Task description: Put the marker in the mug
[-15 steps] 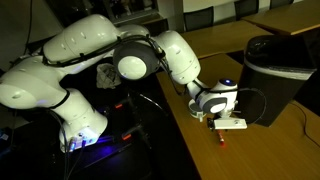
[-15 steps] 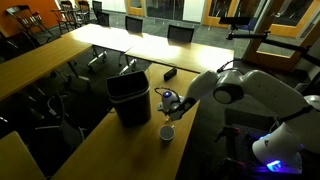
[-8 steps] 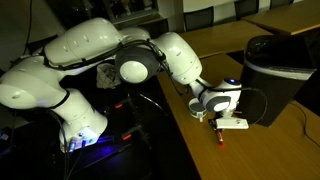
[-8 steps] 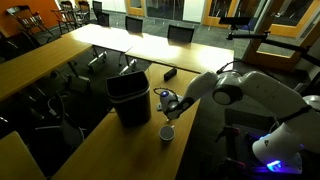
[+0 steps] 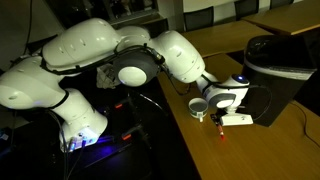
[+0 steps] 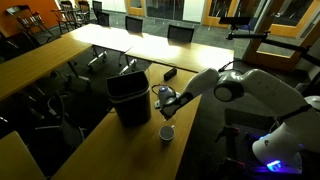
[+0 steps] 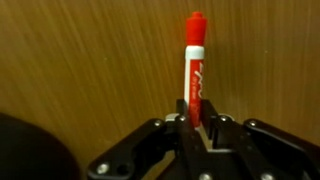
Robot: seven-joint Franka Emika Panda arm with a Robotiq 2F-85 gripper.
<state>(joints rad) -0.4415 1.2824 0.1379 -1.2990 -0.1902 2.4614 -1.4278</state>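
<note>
Half done: gripper (image 7: 195, 122) clamped tight on red marker (image 7: 194, 65), tip pointed at wooden tabletop (image 7: 80, 60). Mug (image 6: 167, 132) sat near tabletop's robot-side edge, beside black bin (image 6: 130, 98). Carry and drop not yet done.

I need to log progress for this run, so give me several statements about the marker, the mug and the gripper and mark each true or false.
1. The gripper is closed on the marker. True.
2. The marker already sits inside the mug. False: in the wrist view it sticks out from between the fingers, so it is not in the mug.
3. The mug stands on the wooden table close to the black bin. True.
4. The mug lies tipped on its side. False: it stands upright with its opening facing up.
5. The marker's body is blue. False: it is red with a white label.
</note>
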